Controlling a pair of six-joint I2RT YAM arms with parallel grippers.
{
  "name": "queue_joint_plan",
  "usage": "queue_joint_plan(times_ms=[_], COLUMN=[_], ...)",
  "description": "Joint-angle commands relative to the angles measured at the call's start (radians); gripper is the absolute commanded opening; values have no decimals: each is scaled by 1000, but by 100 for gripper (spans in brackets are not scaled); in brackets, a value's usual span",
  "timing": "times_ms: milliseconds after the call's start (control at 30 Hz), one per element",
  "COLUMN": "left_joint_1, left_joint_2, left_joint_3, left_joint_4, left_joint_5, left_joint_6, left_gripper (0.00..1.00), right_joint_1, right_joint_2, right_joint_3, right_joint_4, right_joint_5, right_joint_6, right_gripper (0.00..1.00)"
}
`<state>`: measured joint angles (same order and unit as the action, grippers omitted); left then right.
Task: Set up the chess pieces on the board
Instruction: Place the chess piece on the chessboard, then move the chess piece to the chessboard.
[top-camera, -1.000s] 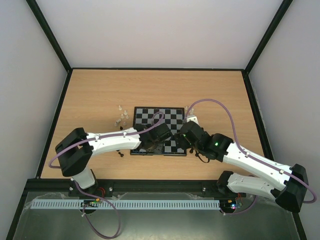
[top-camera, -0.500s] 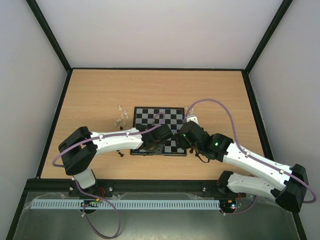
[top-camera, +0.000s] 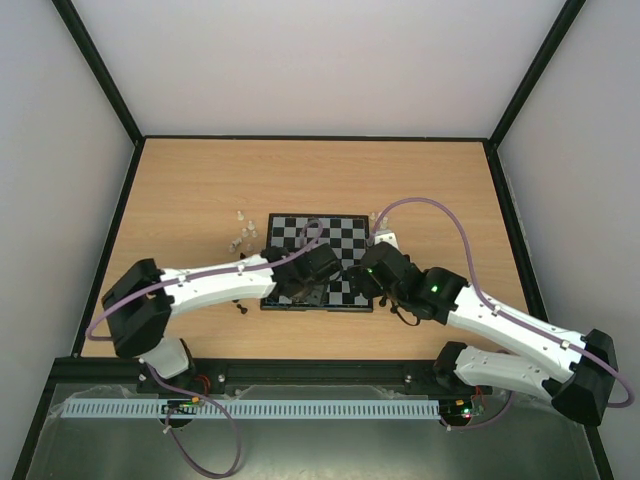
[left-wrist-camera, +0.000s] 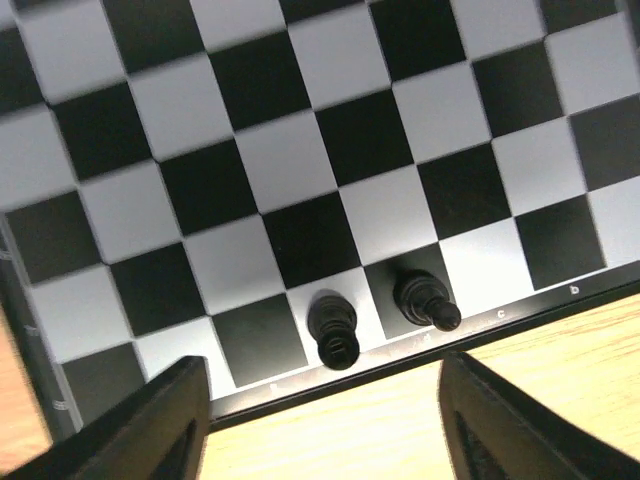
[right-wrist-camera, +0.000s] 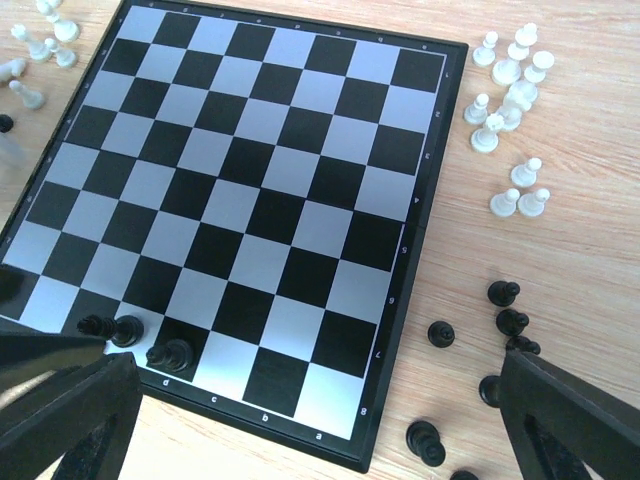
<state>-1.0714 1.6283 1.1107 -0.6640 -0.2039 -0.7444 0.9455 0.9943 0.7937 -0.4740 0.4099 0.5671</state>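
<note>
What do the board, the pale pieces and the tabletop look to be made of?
The board: probably smooth plastic or coated metal, since its squares show a soft sheen. The pale pieces: translucent whitish plastic, apparently moulded. The tabletop: wood or wood-look laminate, judging by its light grain lines.

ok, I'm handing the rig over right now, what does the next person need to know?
Left gripper: open, empty, over the near edge of the black-and-grey chessboard.
Right gripper: open, empty, above the board.
Done: two small black chess pieces stand in the middle of the near row.
Left: translucent whitish pieces clustered on the wooden table either side of the board, more black ones loose on the wood.
</note>
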Motion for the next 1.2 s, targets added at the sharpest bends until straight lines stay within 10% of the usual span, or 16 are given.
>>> queue_joint_plan(times_ms=[0,200,533,1167], left_joint_1=[-2,24,42,77], left_joint_2=[-109,-273,-571,-632], left_joint_3=[29,-58,-240,-346], left_joint_4=[-77,-37,120,173], left_joint_5=[-103,-179,-262,-246], left_joint_6=[13,16,-56,-12], left_gripper=[69,99,99,100], right_joint_1=[-4,-4,-4,8], right_joint_2=[-28,-29,10,169], right_joint_3=[11,13,-16,-61], right_joint_4=[-40,-51,-98,-9], right_joint_5=[24,58,17,-221], right_joint_6=[10,49,218,271], right_gripper=[99,99,100,65])
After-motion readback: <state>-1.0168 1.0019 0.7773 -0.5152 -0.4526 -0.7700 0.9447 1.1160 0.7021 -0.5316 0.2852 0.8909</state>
